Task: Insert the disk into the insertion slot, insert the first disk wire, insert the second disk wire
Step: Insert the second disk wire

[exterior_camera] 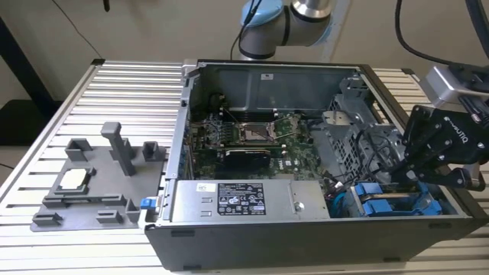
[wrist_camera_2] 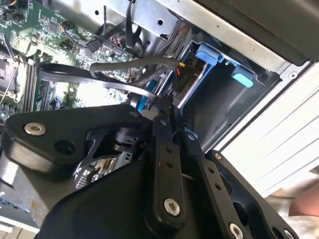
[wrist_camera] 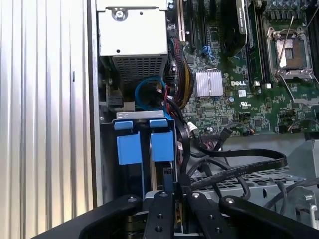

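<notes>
My black two-finger gripper point(wrist_camera: 178, 193), fingers drawn narrow, hangs at four o'clock in the open grey computer case point(exterior_camera: 306, 243). Just in front of it, the blue-framed silver-grey disk point(wrist_camera: 162, 145) sits in the grey sheet-metal insertion slot point(wrist_camera: 105, 134). The green motherboard point(exterior_camera: 244, 137) lies at eleven o'clock.

A robotics lab or test workshop: a bench point(exterior_camera: 126, 86) of ribbed aluminium profiles carries an opened computer case point(exterior_camera: 306, 246) at centre frame and a grey fixture plate point(exterior_camera: 91, 195) at lower left, with a robot arm point(exterior_camera: 294, 23) at top.
</notes>
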